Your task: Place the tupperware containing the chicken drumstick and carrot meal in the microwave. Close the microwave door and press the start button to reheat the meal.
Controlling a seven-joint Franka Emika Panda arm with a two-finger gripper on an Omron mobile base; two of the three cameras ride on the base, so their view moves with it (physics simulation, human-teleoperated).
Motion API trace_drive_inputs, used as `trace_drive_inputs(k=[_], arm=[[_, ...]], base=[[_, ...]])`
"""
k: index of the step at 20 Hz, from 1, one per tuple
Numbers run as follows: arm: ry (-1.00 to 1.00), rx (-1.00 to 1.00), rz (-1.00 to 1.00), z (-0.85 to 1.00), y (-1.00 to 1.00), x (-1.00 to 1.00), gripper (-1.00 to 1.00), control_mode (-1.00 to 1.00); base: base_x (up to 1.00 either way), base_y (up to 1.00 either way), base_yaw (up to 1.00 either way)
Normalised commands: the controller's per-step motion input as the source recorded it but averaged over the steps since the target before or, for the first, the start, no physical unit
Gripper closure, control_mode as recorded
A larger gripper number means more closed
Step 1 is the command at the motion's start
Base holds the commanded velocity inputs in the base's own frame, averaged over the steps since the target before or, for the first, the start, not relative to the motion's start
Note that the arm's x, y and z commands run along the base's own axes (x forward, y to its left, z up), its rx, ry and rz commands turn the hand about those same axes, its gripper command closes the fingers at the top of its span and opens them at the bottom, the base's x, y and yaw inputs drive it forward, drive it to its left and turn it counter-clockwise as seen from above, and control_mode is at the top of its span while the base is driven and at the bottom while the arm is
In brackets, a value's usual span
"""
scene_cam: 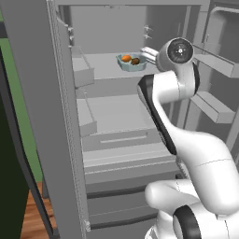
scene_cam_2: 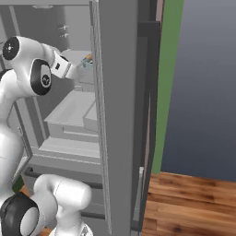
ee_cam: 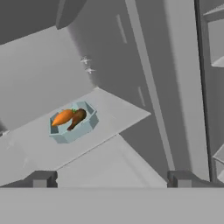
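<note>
The tupperware (ee_cam: 65, 136), a pale blue-grey tray, rests on an upper shelf inside an open fridge. In it lie the orange carrot (ee_cam: 62, 117) and the dark brown chicken drumstick (ee_cam: 77, 119) side by side. My gripper (ee_cam: 111, 179) is open, with nothing between its fingertips (ee_cam: 41, 179); it hangs short of the tray and points at it. From the left base view the tupperware (scene_cam: 131, 64) sits just left of the gripper (scene_cam: 148, 52). In the right base view the tupperware (scene_cam_2: 87, 62) peeks past the door edge, just beyond the gripper (scene_cam_2: 79, 64). The microwave and its door are out of view.
The fridge's left door (scene_cam: 46, 116) stands open with bins (scene_cam: 84, 72) close beside the shelf. The right door's bins (scene_cam: 214, 65) jut out on the other side. Drawers (scene_cam: 121, 140) lie below the shelf. The door's edge (scene_cam_2: 117, 115) blocks much of the right base view.
</note>
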Motion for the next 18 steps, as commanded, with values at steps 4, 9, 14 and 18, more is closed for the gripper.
trace_drive_inputs(k=[4, 9, 14, 18], arm=[[0.00, 0.00, 0.00, -0.09, 0.00, 0.18, -1.00, -1.00], [0.00, 0.00, 0.00, -0.20, 0.00, 0.18, -1.00, -1.00], [0.00, 0.01, 0.00, -0.21, 0.00, 0.21, -1.00, -1.00], [0.04, 0.05, 0.00, -0.03, 0.00, 0.25, -1.00, -1.00]], base=[[0.00, 0.00, 0.00], [0.00, 0.00, 0.00], [0.00, 0.00, 0.00], [0.00, 0.00, 0.00]])
